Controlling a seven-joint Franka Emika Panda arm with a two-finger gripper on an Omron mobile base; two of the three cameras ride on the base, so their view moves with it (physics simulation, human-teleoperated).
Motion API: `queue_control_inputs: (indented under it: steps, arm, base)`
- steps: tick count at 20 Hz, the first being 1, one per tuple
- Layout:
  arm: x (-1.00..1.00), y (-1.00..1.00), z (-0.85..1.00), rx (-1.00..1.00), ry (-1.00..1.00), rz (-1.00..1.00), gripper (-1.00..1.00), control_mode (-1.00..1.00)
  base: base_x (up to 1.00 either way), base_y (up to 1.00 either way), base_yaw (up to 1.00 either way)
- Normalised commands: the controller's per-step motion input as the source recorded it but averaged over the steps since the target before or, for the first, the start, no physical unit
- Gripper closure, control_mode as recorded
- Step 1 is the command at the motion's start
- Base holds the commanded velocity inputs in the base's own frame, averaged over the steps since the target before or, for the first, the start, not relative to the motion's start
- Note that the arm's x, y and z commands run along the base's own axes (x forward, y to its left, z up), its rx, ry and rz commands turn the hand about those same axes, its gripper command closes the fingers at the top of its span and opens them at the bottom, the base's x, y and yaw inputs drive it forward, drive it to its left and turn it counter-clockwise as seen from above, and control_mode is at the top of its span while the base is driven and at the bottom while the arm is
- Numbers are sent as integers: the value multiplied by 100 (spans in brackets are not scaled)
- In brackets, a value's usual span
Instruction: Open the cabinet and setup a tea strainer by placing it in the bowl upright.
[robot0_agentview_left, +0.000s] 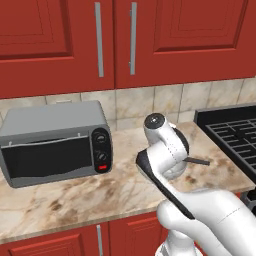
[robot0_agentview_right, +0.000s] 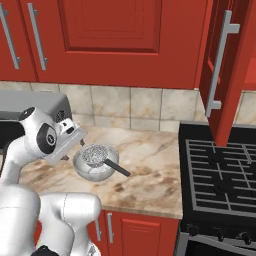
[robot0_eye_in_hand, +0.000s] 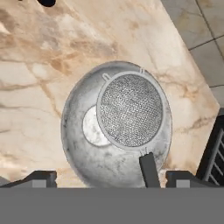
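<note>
Open-jawed, my gripper hangs just above the counter, its two dark fingertips spread wide, clear of a thin dark handle and holding nothing.

Largest around me is the red wall cabinet with raised-panel doors and long silver bar handles; one door at the right stands swung open above the black gas stove. Below runs the beige marbled stone counter. A grey toaster oven with a dark glass door sits well to one side of me.

Just beside my hand rests the round, shallow, silvery-grey bowl with a pale speckled patch inside. Within it sits the small round silver wire-mesh tea strainer, mesh basket facing up, its handle leaning out over the bowl's rim.

My judgement: the strainer looks placed and let go, so the task seems near its end. What remains is to lift my hand straight away without catching that handle, which lies clear of my fingertips. Nothing else crowds the bowl; the stove edge is near.
</note>
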Motion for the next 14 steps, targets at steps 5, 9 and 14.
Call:
queue_control_inputs:
  steps: [5,9,14]
  arm:
    - [-48,-72,58,30,20,-25,-100,-100]
    - [-57,-74,58,36,4,-33,-100,-100]
    - [-64,-35,76,23,-6,-45,-100,-100]
  base:
    - [0,0,0]
    - [0,0,0]
    - [0,0,0]
